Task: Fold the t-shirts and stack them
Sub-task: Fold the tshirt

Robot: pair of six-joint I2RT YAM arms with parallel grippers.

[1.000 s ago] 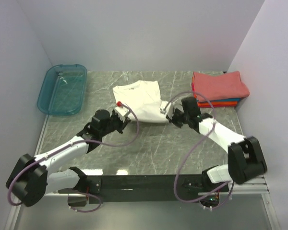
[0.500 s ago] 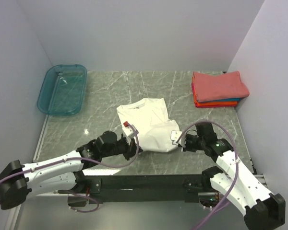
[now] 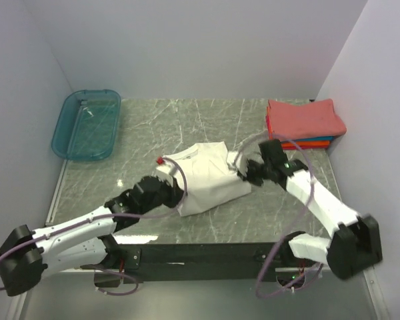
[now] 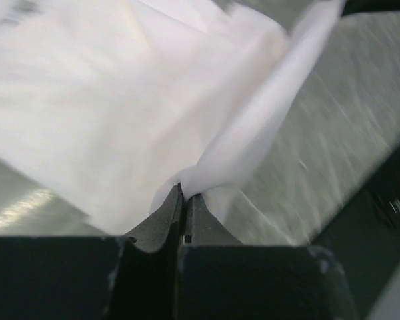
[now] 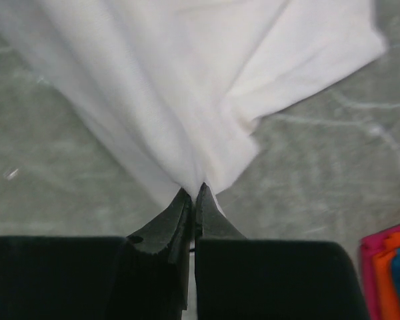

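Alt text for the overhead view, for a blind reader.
A rumpled white t-shirt on the table is pinched by the left gripper at its near-left edge and the right gripper at its right edge. A stack of folded tees sits far right, a teal bin far left.

White tee [image 3: 210, 175]: much of it lies hidden under its own folds (a red fleck [image 3: 161, 160] beside it is part of the left gripper's wrist). Left wrist view is blurred throughout. Stack of folded tees [image 3: 303, 121], tabletop's [image 3: 187, 123] far right corner: lower layers visible as thin edges only, and cropped in the right wrist view.
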